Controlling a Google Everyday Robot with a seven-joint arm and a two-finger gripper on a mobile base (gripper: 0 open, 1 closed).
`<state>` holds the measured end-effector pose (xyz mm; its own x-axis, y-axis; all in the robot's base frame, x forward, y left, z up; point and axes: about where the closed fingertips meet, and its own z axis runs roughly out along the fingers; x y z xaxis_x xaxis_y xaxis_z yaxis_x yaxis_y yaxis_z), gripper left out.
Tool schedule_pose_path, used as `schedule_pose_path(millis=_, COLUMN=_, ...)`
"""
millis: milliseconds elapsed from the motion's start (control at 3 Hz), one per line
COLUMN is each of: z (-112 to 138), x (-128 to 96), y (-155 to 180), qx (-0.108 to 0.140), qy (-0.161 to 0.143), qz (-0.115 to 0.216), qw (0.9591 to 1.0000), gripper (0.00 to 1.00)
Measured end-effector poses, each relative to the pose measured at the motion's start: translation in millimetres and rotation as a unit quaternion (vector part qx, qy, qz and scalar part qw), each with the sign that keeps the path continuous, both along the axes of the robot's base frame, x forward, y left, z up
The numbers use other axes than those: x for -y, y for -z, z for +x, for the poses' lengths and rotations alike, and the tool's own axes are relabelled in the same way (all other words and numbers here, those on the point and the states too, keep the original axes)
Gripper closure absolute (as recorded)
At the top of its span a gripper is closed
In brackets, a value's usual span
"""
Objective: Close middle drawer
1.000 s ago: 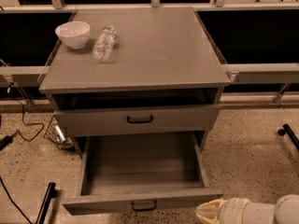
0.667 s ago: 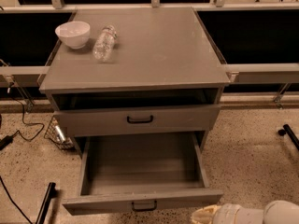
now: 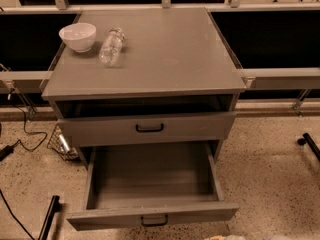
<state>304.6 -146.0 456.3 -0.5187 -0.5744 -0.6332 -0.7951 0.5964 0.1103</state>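
The grey cabinet (image 3: 145, 59) stands in the middle of the view. Its middle drawer (image 3: 152, 184) is pulled far out and is empty; its plain front with a small black handle (image 3: 154, 220) faces me near the bottom edge. Above it is the taller top drawer front (image 3: 145, 128) with its own black handle, and a dark gap shows over it. The lowest drawer is hidden under the open one. Only a pale sliver of my gripper (image 3: 223, 237) shows at the bottom edge, just below and right of the middle drawer's front.
A white bowl (image 3: 77, 36) and a clear plastic bottle (image 3: 111, 46) lying on its side sit on the cabinet top at the back left. Black cables (image 3: 20, 139) and a small wire basket (image 3: 61, 144) lie on the speckled floor to the left. Grey rails run behind the cabinet.
My pale arm and gripper, seen at the bottom right earlier, have dropped down and left until almost out of view. The drawers have not moved.
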Motion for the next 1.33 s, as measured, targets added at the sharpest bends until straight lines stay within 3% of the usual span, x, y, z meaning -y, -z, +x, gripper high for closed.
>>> schedule_pose_path(millis=333, z=13, x=2, y=30, qx=0.043, qy=0.080, qz=0.006, qw=0.9959, gripper=1.00)
schedule_pose_path(millis=667, z=32, x=13, y=29, qx=0.092, qy=0.149, qz=0.025, qw=0.9842, gripper=1.00)
schedule_pose_path(millis=1000, z=58, x=30, y=29, qx=0.118, qy=0.227, qz=0.078, qw=0.9637, gripper=1.00)
schedule_pose_path(millis=1333, z=65, x=29, y=36, qx=0.119, qy=0.230, qz=0.080, qw=0.9625, gripper=1.00)
